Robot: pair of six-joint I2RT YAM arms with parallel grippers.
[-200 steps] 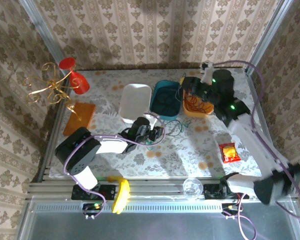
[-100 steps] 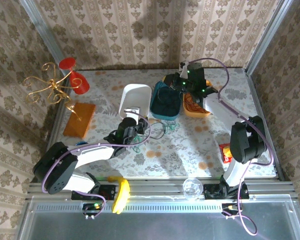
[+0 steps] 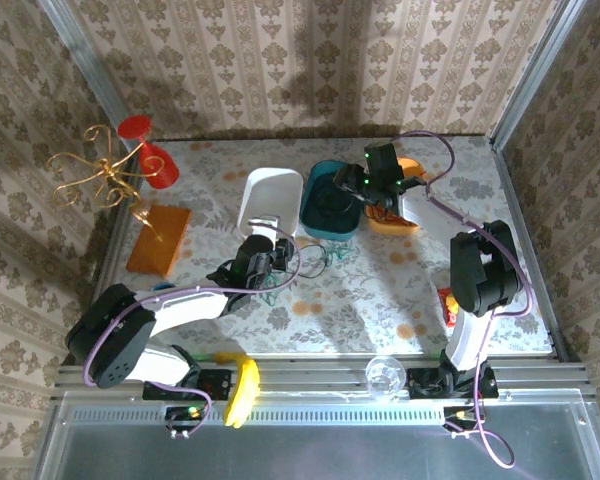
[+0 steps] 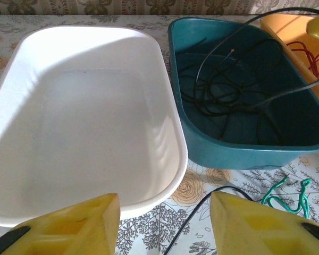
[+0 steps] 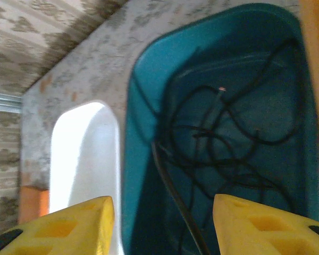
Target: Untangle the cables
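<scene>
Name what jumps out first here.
A black cable lies coiled in the teal bin, mid-table at the back, with the right claw open above it. A white bin sits beside it, and a green cable lies on the table in front of the teal bin.

No text, label, brand, number or sign could be read on anything in these views
</scene>
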